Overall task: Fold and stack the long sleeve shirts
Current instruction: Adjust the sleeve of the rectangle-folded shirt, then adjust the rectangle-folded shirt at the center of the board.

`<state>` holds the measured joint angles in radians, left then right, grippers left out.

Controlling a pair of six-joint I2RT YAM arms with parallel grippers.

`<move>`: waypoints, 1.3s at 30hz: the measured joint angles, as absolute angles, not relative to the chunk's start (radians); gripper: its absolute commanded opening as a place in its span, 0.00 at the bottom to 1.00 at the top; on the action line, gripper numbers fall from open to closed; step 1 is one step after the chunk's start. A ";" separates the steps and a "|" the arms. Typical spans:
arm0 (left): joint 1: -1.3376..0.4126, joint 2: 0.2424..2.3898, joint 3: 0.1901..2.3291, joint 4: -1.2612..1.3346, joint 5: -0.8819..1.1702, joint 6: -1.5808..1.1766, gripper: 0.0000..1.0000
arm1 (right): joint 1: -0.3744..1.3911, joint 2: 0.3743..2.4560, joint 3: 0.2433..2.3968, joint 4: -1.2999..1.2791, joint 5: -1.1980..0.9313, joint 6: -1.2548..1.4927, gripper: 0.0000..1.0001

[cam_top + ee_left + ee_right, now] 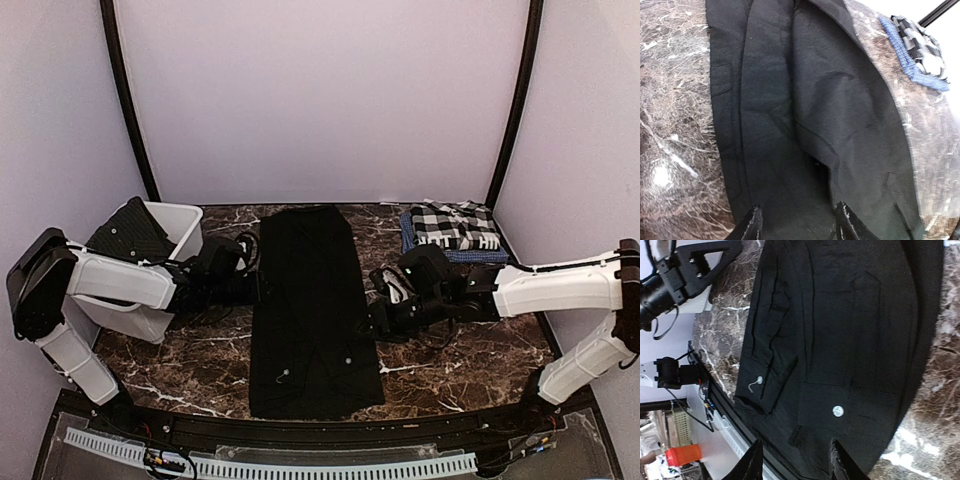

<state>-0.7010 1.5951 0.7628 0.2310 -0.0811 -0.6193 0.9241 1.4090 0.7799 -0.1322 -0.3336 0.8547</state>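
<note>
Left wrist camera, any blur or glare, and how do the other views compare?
Left wrist: the checked shirt at the corner is smeared, and a bright glare spot sits on the marble table. Right wrist: sharp, the black shirt shows its creases. Top external: even light, that shirt nearly featureless.

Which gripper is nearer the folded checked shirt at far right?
Right. The right gripper is just nearward-left of the checked shirt; the left gripper is left of the black shirt, beside the white bin.
</note>
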 measured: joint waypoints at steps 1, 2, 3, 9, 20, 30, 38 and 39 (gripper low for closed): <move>-0.699 1.581 0.763 0.224 -0.072 -0.627 0.49 | 0.924 1.404 0.786 -0.156 -0.313 0.834 0.42; -0.698 1.569 0.764 0.218 -0.061 -0.633 0.49 | 0.922 1.402 0.798 -0.181 -0.289 0.803 0.43; -0.694 1.559 0.766 0.208 -0.048 -0.640 0.49 | 0.919 1.402 0.813 -0.196 -0.262 0.773 0.43; -0.637 1.563 0.815 0.175 0.072 -0.688 0.49 | 0.862 1.486 1.002 -0.210 -0.165 0.574 0.43; -0.549 1.830 1.109 0.137 0.272 -0.688 0.42 | 0.739 1.969 1.584 -0.183 -0.135 0.290 0.44; -0.549 2.077 1.373 0.067 0.352 -0.613 0.33 | 0.709 2.138 1.684 -0.238 -0.159 0.234 0.45; -0.537 2.143 1.379 0.015 0.343 -0.609 0.31 | 0.706 2.156 1.664 -0.241 -0.160 0.221 0.45; -0.536 2.143 1.379 0.012 0.341 -0.608 0.30 | 0.706 2.152 1.646 -0.241 -0.160 0.220 0.45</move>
